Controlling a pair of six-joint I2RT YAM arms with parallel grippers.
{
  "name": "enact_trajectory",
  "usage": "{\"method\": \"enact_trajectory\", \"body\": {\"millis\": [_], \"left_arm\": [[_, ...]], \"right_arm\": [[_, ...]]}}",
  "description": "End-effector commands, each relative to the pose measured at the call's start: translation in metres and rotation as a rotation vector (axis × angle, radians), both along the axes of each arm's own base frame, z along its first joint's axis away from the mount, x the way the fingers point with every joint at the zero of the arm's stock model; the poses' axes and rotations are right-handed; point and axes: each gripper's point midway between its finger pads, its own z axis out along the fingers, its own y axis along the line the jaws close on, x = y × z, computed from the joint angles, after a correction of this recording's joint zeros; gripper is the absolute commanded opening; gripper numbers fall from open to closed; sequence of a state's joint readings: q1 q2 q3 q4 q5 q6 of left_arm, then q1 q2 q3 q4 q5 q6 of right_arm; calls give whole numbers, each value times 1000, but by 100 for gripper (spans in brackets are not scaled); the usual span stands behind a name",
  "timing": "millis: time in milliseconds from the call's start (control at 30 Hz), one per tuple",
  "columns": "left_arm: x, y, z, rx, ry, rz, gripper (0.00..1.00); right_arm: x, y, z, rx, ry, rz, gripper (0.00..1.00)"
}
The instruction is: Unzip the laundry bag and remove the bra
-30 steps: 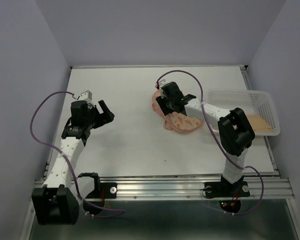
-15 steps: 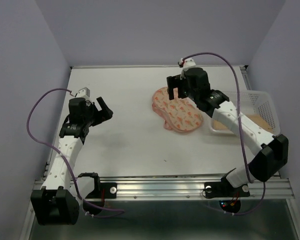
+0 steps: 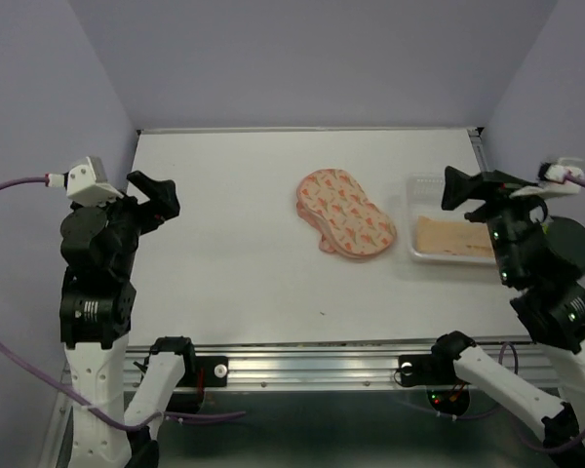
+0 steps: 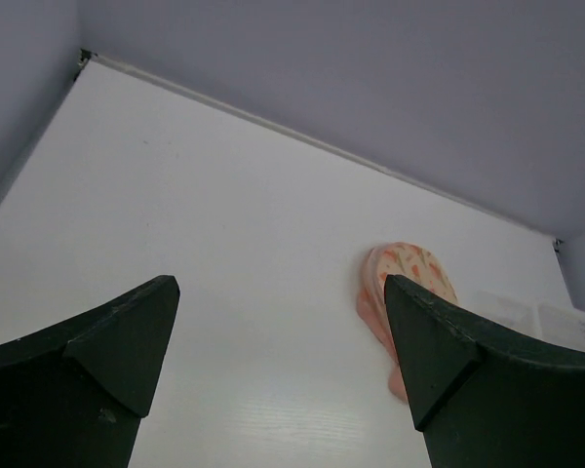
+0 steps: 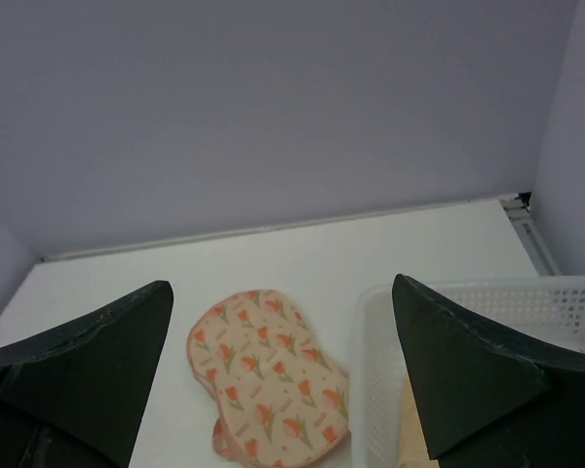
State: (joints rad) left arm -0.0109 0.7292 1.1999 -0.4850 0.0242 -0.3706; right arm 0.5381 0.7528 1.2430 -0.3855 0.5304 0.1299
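Arguably, with just a flat tan piece laid in the basket (image 3: 412, 216), only that basket could be clipped if the right gripper (image 3: 458, 193), spread empty like the left gripper (image 3: 161, 198), is lowered carelessly.

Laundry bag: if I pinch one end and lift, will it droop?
Probably droops: the bag looks like soft fabric with layered, wavy edges. Likely light, since it lies thin and flat. Pushed, it may bunch: a flap already curls at its near end.
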Motion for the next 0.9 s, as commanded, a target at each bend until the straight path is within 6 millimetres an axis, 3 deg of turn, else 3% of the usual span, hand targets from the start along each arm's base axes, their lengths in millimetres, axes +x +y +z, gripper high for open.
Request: {"method": "enact_trajectory", "body": {"millis": [0, 133, 233, 433, 600, 733, 867], "left_arm": [[-39, 28, 24, 56, -60, 139, 99], [-78, 37, 40, 81, -144, 184, 99], [-99, 40, 44, 96, -187, 201, 99], [-127, 39, 39, 85, -239, 196, 99], [-129, 41, 17, 84, -207, 208, 99], [-122, 38, -3, 62, -172, 194, 99], [-121, 35, -8, 48, -169, 179, 99]], "right_arm": [[-43, -26, 9, 0, -76, 3, 100], [-77, -42, 9, -13, -133, 26, 100], [-96, -48, -1, -36, -141, 56, 100], [-123, -64, -10, -25, -182, 56, 100], [-140, -79, -14, 6, -228, 30, 100], [-145, -77, -18, 4, -237, 53, 100], [-143, -78, -26, 0, -215, 49, 100]]}}
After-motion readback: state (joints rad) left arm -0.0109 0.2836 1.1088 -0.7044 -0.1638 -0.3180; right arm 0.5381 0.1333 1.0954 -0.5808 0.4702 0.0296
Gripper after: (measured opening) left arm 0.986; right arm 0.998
